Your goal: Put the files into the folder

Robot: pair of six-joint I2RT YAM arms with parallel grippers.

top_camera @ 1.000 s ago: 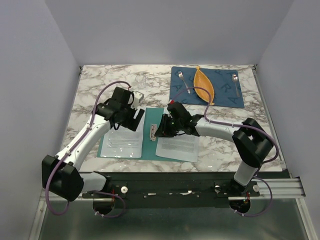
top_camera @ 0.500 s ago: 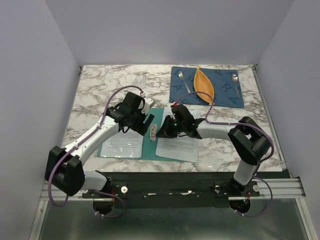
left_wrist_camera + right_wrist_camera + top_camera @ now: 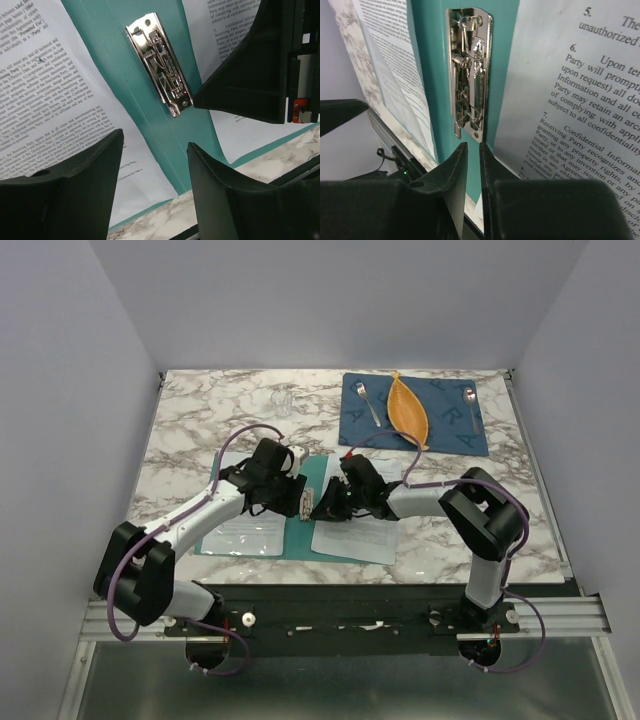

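The teal folder (image 3: pixel 298 536) lies open near the table's front edge, with a metal clip (image 3: pixel 305 502) on its spine. The files are two printed sheets: one (image 3: pixel 240 532) on the left half, one (image 3: pixel 357 536) over the right half. My left gripper (image 3: pixel 297 494) is open and empty, hovering beside the clip (image 3: pixel 160 62), above the folder (image 3: pixel 180 140) and left sheet (image 3: pixel 45 100). My right gripper (image 3: pixel 319 506) is shut and empty. Its tips (image 3: pixel 473 150) sit just below the clip's end (image 3: pixel 469 75), between the folder (image 3: pixel 427 75) and right sheet (image 3: pixel 570 75).
A dark blue placemat (image 3: pixel 450 425) at the back right holds an orange leaf-shaped dish (image 3: pixel 408 410) and a fork and a spoon. A clear glass (image 3: pixel 285 400) stands at the back middle. The two grippers are very close together over the folder's spine.
My left arm has swung right and forward, bringing its gripper from over the left sheet to the clip. My right gripper has shifted slightly toward the clip.
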